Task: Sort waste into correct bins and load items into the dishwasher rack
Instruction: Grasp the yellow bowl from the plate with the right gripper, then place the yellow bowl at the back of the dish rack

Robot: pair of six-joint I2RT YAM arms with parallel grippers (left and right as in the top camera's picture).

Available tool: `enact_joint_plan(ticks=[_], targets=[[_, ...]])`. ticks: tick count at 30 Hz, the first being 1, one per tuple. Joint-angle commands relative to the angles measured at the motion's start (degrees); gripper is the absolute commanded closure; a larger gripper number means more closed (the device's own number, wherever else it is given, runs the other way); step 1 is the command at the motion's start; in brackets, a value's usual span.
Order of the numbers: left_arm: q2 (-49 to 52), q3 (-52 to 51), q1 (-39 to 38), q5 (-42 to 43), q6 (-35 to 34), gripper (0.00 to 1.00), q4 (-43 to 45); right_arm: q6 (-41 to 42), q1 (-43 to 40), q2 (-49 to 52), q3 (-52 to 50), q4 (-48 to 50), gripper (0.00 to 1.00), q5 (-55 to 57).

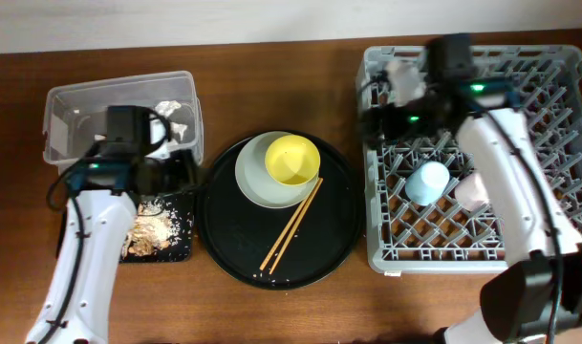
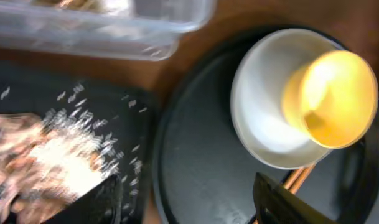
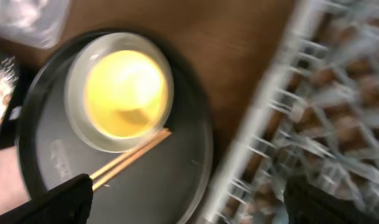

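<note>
Right arm [image 1: 510, 182] high over dishwasher rack [image 1: 558, 76]

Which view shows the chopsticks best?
Overhead: the chopsticks show end to end on the round black tray, upper ends at the plate rim. Right wrist shows most of their length, but blurred. Left wrist catches only a short stub near the bottom edge.

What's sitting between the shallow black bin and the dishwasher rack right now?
Overhead view: the round black tray, carrying the plate, yellow bowl and chopsticks.
</note>
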Motion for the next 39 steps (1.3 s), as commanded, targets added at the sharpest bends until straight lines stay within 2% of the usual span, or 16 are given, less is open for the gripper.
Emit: enact_joint_plan(ticks=[1,3,6,11,14,18,19,22,26,28,32,36,39], targets=[[-0.50,0.20,3.63,-0.66,-2.19,0.34,-3.06,0.02,7.48,3.87,0.85,2.56,0.02,6.95],[-0.50,0.20,3.56,-0.63,-2.19,0.34,-5.27,6.51,11.54,8.04,0.85,6.95,0.00,14.29],[-0.50,0.20,3.56,-2.16,-2.16,0.34,-5.92,10.38,12.98,13.68,0.85,11.43,0.06,13.97],[-0.50,0.20,3.56,-2.80,-2.14,0.34,-5.14,11.43,14.53,21.86,0.85,11.76,0.13,12.13],[-0.50,0.20,3.56,-2.82,-2.14,0.33,-5.09,11.91,14.75,22.60,0.81,11.76,0.38,12.15],[-0.50,0.20,3.56,-2.80,-2.14,0.33,-4.63,13.38,14.78,22.67,0.35,11.26,0.66,11.87],[-0.50,0.20,3.56,-2.80,-2.14,0.33,-4.70,13.35,14.78,22.67,0.35,10.75,0.70,11.58],[-0.50,0.20,3.56,-2.80,-2.14,0.33,-4.70,14.49,14.78,22.67,0.35,9.20,0.73,10.60],[-0.50,0.20,3.56,-2.80,-2.14,0.33,-4.70,15.96,14.78,22.67,0.35,9.09,0.91,9.94],[-0.50,0.20,3.56,-2.80,-2.14,0.33,-4.70,15.93,14.75,22.60,0.39,9.05,0.96,9.92],[-0.50,0.20,3.56,-2.82,-2.14,0.33,-4.61,14.14,14.64,17.84,4.55,6.97,0.96,12.17],[-0.50,0.20,3.56,-2.80,-2.14,0.33,-3.80,14.08,11.65,10.97,12.24,4.72,0.96,25.31],[-0.50,0.20,3.56,-2.82,-2.14,0.33,-2.51,11.08,6.38,9.33,15.37,6.45,0.96,50.18]])
